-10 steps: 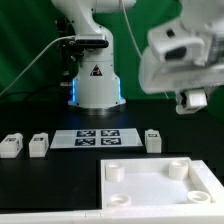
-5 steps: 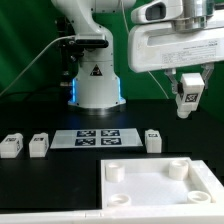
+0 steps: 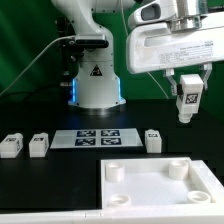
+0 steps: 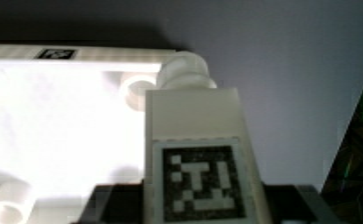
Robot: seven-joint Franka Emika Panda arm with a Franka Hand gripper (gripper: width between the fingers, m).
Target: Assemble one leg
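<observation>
Currently I see the claw [image 3: 187, 93] clamped on one leg [image 3: 187, 104], tag face showing, held in the air above the flat white square piece [image 3: 150, 192], near a corner socket [image 4: 187, 70].

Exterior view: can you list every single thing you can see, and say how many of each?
loose legs: three, white, on the table; two to the exterior view's left of the marker board, one to its right
held leg: one, white with a black-and-white tag, in the air at the exterior view's right
square piece: one, white, round corner sockets, nearest the camera
marker board: one, white with tags, flat in front of the robot base
table: one, black
robot base: one, white with a blue glow, behind the marker board
gripper: one, white, closed on the held leg
</observation>
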